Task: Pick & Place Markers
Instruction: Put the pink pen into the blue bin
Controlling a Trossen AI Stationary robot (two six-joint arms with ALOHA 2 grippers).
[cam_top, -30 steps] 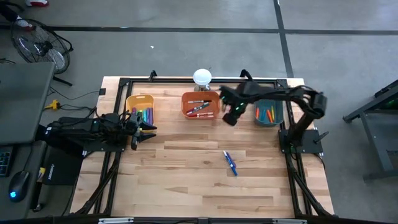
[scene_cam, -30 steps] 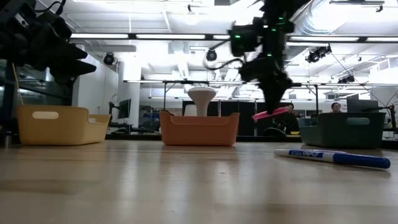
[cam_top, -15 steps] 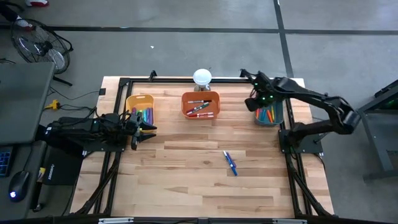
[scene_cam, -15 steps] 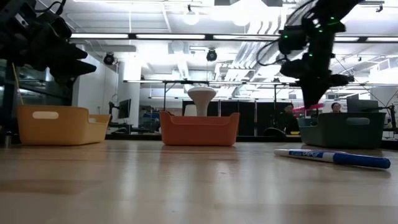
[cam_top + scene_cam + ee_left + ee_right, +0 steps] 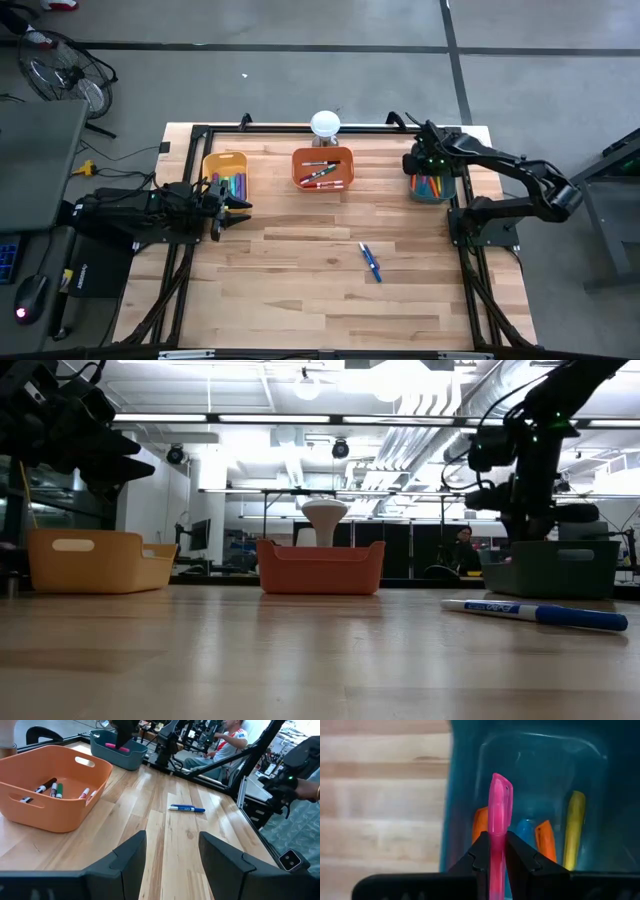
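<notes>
My right gripper (image 5: 493, 851) is shut on a pink marker (image 5: 499, 820) over the teal bin (image 5: 432, 185) at the table's far right; that bin holds orange, blue and yellow markers (image 5: 546, 840). The pink marker also shows above the teal bin in the left wrist view (image 5: 116, 746). Two blue markers lie flat on the table near the middle, also in the low view (image 5: 535, 612). My left gripper (image 5: 171, 855) is open and empty at the table's left, beside the yellow bin (image 5: 226, 173). The orange bin (image 5: 322, 168) holds several markers. My right gripper pinches the pink marker's body (image 5: 496, 847) between its two fingers, which lie across it. The marker's capped end (image 5: 500, 785) sticks out past the fingertips. The marker is lifted clear, above the teal bin's inside.
A white lamp-like stand (image 5: 325, 125) sits behind the orange bin. A dark frame runs along the table's left, right and far edges. People sit beyond the table in the left wrist view (image 5: 227, 735). Bare wood lies around the two blue markers.
My right gripper has carried the pink marker from beside the orange bin toward the table's right edge, to above the teal bin, and has come down toward it. The left arm has kept still.
</notes>
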